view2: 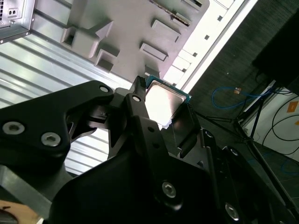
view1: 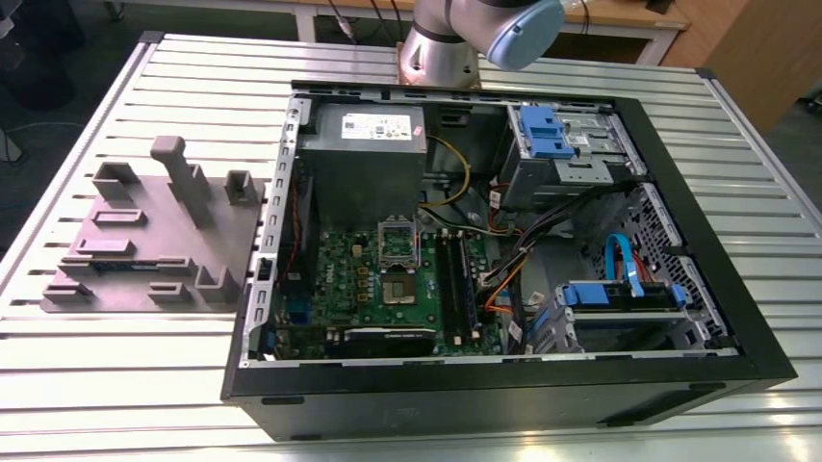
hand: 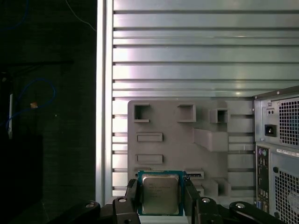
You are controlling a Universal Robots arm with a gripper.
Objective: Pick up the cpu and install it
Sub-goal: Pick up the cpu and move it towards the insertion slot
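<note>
The cpu (hand: 160, 194), a small square chip with a pale silvery top and a green edge, sits clamped between my gripper's (hand: 160, 198) two black fingers (hand: 132, 196). The second wrist view shows the cpu (view2: 163, 101) again, pinched in the gripper (view2: 163, 112), which is shut on it. The chip hangs well above the table, over the grey-purple fixture plate (hand: 177, 140). In the exterior view the open computer case (view1: 694, 241) lies on its side, with the metal-framed socket (view1: 399, 288) on the green motherboard (view1: 360, 279). My arm (view1: 449, 43) rises behind the case.
The fixture plate (view1: 154, 241) with raised blocks lies on the slatted metal table (view1: 77, 125) at the exterior view's left of the case. A grey power-supply box (view1: 366, 154), blue drive bays (view1: 559, 130) and loose cables (view1: 514, 260) fill the case. The table's edge (hand: 104, 93) drops to dark floor.
</note>
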